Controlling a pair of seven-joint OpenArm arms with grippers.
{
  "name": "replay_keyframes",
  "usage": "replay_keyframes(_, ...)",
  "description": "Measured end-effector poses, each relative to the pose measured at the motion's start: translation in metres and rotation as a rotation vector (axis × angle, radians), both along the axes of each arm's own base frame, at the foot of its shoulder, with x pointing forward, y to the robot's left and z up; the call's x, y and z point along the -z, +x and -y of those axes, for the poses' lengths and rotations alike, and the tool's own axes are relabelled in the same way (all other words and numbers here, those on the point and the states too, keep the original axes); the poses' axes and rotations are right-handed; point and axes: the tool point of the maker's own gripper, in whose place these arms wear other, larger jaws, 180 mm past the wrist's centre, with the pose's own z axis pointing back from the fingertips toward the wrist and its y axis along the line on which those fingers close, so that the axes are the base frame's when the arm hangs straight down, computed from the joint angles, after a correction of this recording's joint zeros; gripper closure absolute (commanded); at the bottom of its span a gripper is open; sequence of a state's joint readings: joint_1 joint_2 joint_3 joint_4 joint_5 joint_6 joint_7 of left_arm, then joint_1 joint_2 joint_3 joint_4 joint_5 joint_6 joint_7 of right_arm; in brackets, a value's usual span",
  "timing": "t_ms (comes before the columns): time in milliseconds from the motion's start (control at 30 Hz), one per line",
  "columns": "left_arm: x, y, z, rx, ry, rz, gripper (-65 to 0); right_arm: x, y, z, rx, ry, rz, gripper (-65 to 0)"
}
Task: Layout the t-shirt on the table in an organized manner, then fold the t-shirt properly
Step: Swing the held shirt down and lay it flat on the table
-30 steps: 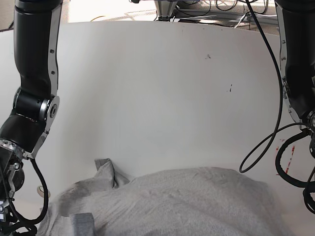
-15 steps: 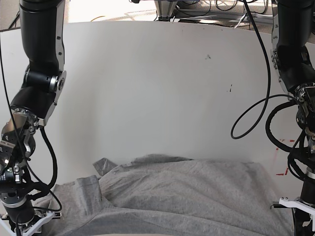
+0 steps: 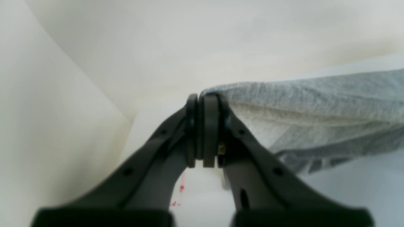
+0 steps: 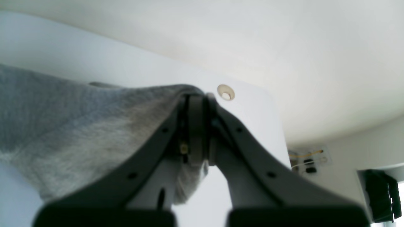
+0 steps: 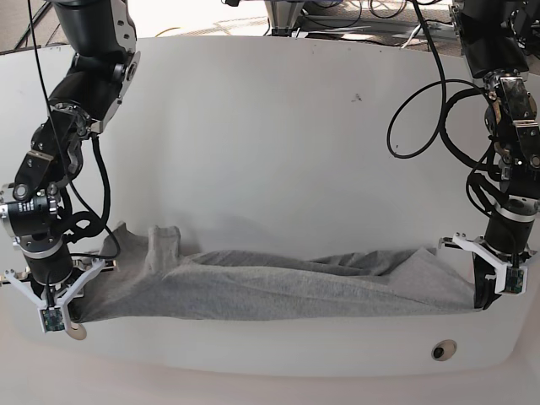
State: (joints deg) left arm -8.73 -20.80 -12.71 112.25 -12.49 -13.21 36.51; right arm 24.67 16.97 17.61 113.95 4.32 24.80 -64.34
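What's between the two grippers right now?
In the base view the t-shirt spans the whole stretch, pulled into a long band between the left gripper and the right gripper, high over the table.

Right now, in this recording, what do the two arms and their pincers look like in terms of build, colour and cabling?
Both arms are glossy black segments with silver joint rings. Loose black cables loop alongside each. White brackets sit at the wrists. The left pincer and right pincer have matte dark-grey tapered fingers with small round holes and flat pads. No markings are legible.
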Motion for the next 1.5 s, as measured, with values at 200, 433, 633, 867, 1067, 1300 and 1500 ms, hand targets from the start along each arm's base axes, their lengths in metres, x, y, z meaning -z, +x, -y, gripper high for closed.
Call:
replay_keyframes(200, 0.047, -0.029, -0.008, -0.012, -0.063, -0.107, -0.6, 0.044, -0.025, 0.001, 0.007, 0.050, -0.078, 0.0)
replay_keyframes(433, 0.097, -0.064, -0.010, -0.009, -0.076, -0.245, -0.6, 0.110, -0.065, 0.012, 0.067, 0.043, -0.302, 0.0)
replay_keyframes(633, 0.132, -0.097, -0.028, -0.072, -0.060, -0.365, -0.6, 0.146, -0.090, 0.001, 0.022, 0.041, -0.427, 0.0)
replay_keyframes(867, 0.156, -0.129, -0.037, -0.096, -0.065, -0.451, -0.6, 0.176, -0.120, 0.006, 0.048, 0.031, -0.559, 0.0)
replay_keyframes(1067, 0.166, -0.151, -0.050, -0.128, -0.049, -0.494, -0.4, 0.202, -0.143, -0.011, 0.002, 0.051, -0.642, 0.0)
replay_keyframes(1300, 0.177, -0.182, -0.068, -0.152, -0.007, -0.577, -0.4, 0.228, -0.182, -0.007, 0.009, 0.029, -0.768, 0.0)
replay_keyframes(1500, 0.181, -0.202, -0.075, -0.125, 0.031, -0.622, -0.4, 0.248, -0.208, -0.021, -0.004, 0.069, -0.839, 0.0)
